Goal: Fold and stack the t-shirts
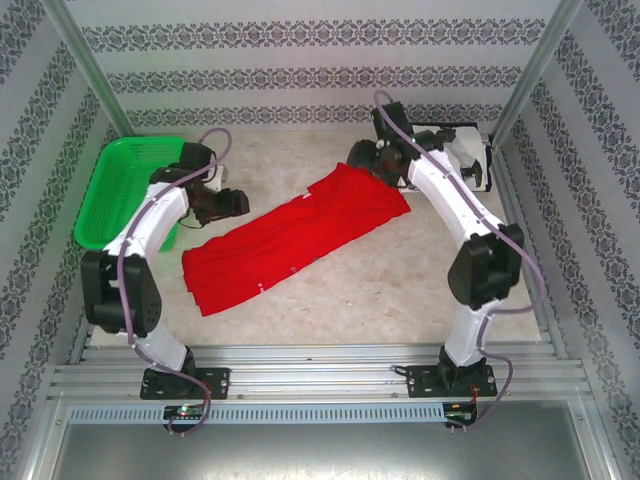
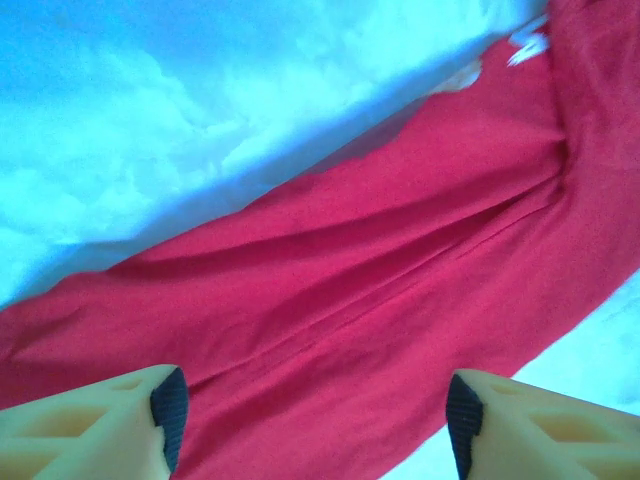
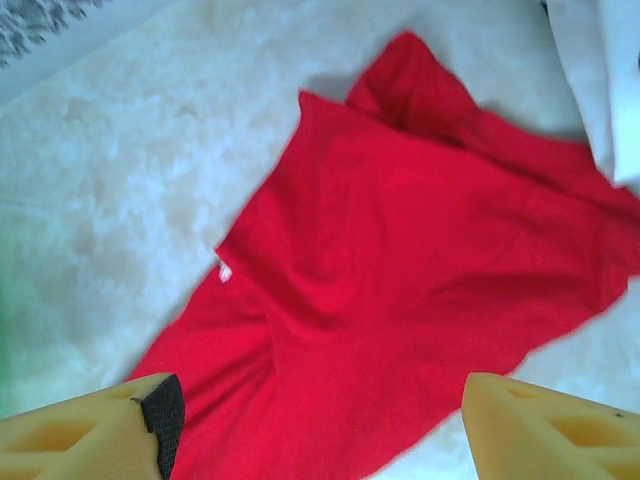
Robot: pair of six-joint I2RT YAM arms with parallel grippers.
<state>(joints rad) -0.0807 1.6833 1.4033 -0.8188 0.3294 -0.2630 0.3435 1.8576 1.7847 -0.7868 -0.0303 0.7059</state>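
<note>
The red t-shirt (image 1: 290, 240) lies spread in a long diagonal band across the table, plain side up with a small white tag showing. My left gripper (image 1: 236, 203) hovers over its far left edge, open, with red cloth (image 2: 380, 290) below the spread fingers (image 2: 168, 410) and nothing between them. At the shirt's bunched far right end, my right gripper (image 1: 358, 156) is also open above the cloth (image 3: 400, 270). The white t-shirt with black blotches (image 1: 458, 150) lies at the back right, partly behind the right arm, and its edge (image 3: 600, 80) shows in the right wrist view.
A green mesh basket (image 1: 125, 190) stands at the back left, just beside the left arm. Patterned walls and metal posts close in the table on three sides. Bare marbled tabletop (image 1: 400, 290) lies in front of the red shirt.
</note>
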